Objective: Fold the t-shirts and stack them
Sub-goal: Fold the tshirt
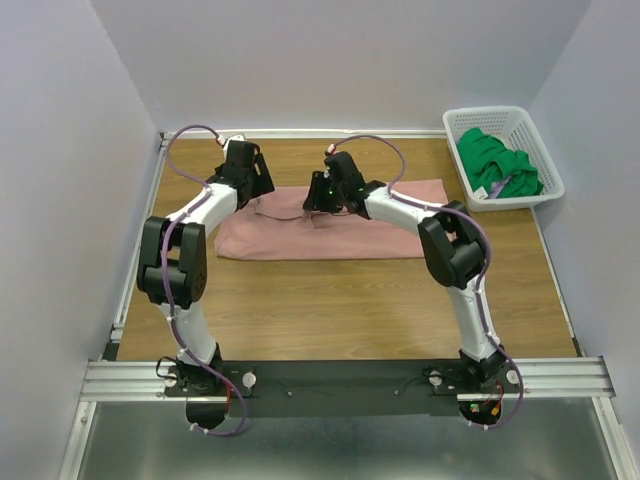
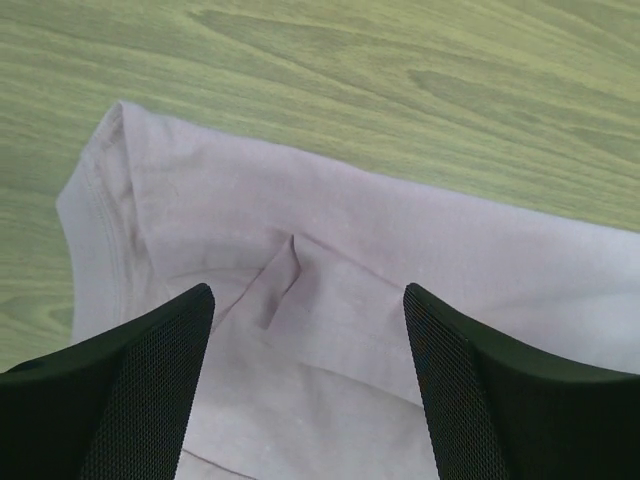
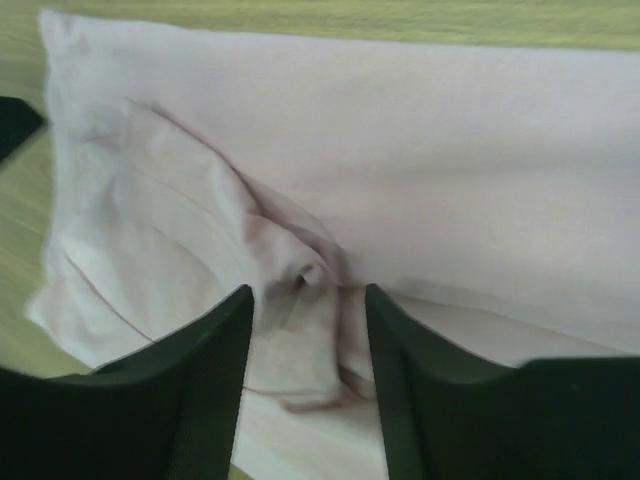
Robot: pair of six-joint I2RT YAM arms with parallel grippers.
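The dusty-pink t-shirt (image 1: 340, 235) lies folded in a long band across the far middle of the table. Its print is hidden. My left gripper (image 1: 257, 188) hovers open over its far left corner; in the left wrist view the wide-apart jaws (image 2: 307, 292) stand over flat pink cloth (image 2: 330, 230) with a small crease. My right gripper (image 1: 318, 205) is open, low over the shirt's middle. In the right wrist view it (image 3: 307, 292) straddles a bunched ridge of the cloth (image 3: 300, 275). The bright green t-shirt (image 1: 497, 163) lies crumpled in the basket.
The white lattice basket (image 1: 548, 165) stands at the far right corner of the wooden table (image 1: 340, 310). Grey walls close in on three sides. A metal rail (image 1: 340, 375) with the arm bases runs along the near edge.
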